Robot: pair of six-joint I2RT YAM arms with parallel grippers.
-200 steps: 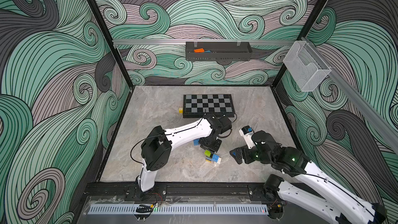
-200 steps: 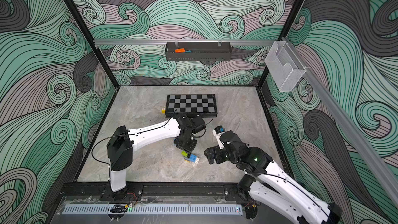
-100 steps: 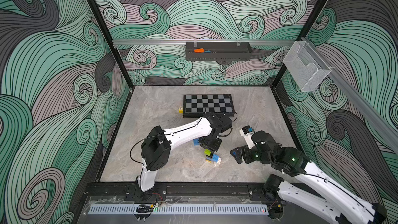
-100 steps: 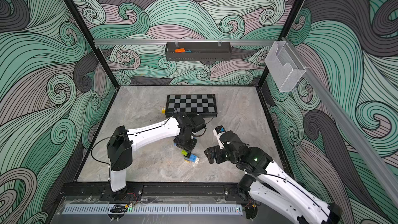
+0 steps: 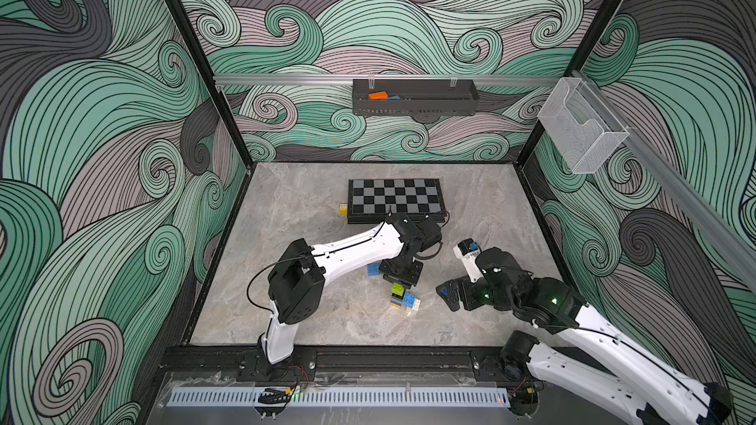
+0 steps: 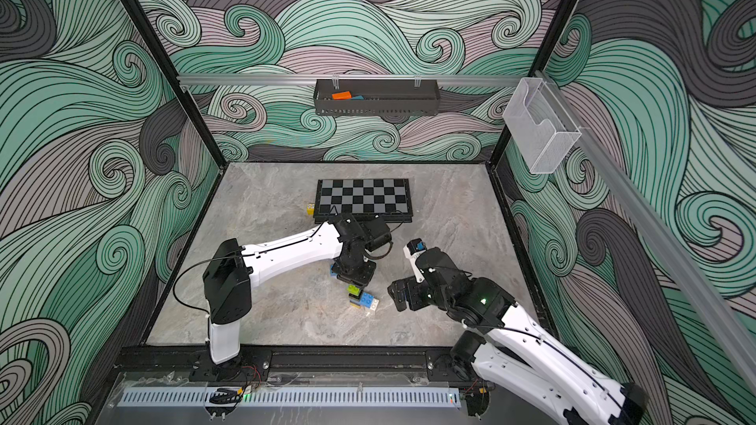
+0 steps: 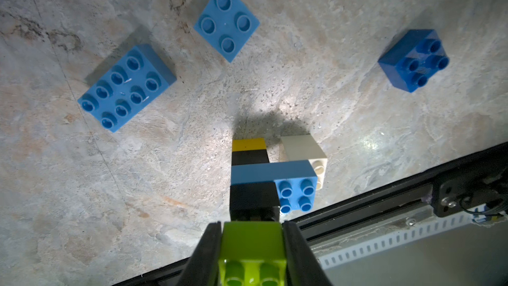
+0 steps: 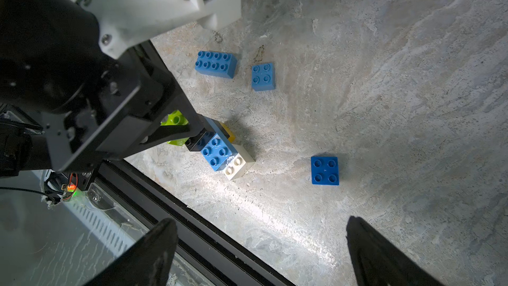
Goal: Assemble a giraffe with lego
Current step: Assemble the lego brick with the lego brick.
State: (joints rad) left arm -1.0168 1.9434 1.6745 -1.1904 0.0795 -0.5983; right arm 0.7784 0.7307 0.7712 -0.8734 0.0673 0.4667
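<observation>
Where swirled walls [image 5: 82,116] rise, marbled tabletop [image 5: 302,206], chessboard [image 5: 394,196], lego [image 7: 126,86]

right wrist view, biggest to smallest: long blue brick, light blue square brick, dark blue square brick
1. long blue brick
2. dark blue square brick and light blue square brick: about alike; dark one looks nearer the camera

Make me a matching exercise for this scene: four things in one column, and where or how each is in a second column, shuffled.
Things:
1. lime green brick
2. orange block
3. yellow die
4. right end effector

Places or states:
A. beside the chessboard
B. open, holding nothing
C. in the black wall tray
D. clamped in the left end effector

Pairs: 1-D, 2-C, 3-A, 4-B
</observation>
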